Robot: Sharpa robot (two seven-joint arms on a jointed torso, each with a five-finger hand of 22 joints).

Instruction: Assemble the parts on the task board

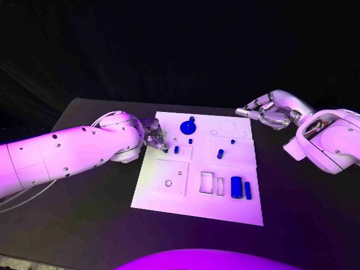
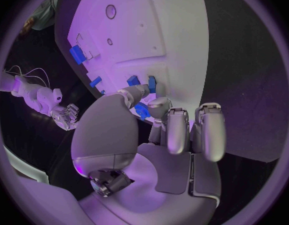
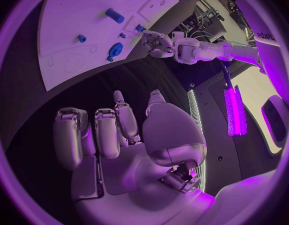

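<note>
The white task board (image 1: 198, 211) lies mid-table. My left hand (image 1: 155, 136) is at its left edge; thumb and a finger pinch a small blue part (image 2: 142, 111) just above the board (image 2: 176, 30). Close by on the board stand a small blue peg (image 1: 176, 149), another (image 1: 190, 141) and a blue gear-like part (image 1: 188, 124). More blue parts sit at the centre (image 1: 220, 153) and two longer ones (image 1: 237, 187) near the right edge. My right hand (image 1: 265, 115) hovers off the board's far right corner, fingers apart, holding nothing. The right wrist view shows that hand (image 3: 119, 130), the gear (image 3: 115, 49) and the left hand (image 3: 158, 42).
The board has empty rectangular slots (image 1: 206, 182) and a round hole (image 1: 169, 183) on its near half. Black table (image 1: 82, 225) surrounds the board on all sides. My right hand (image 2: 63, 114) appears far off in the left wrist view.
</note>
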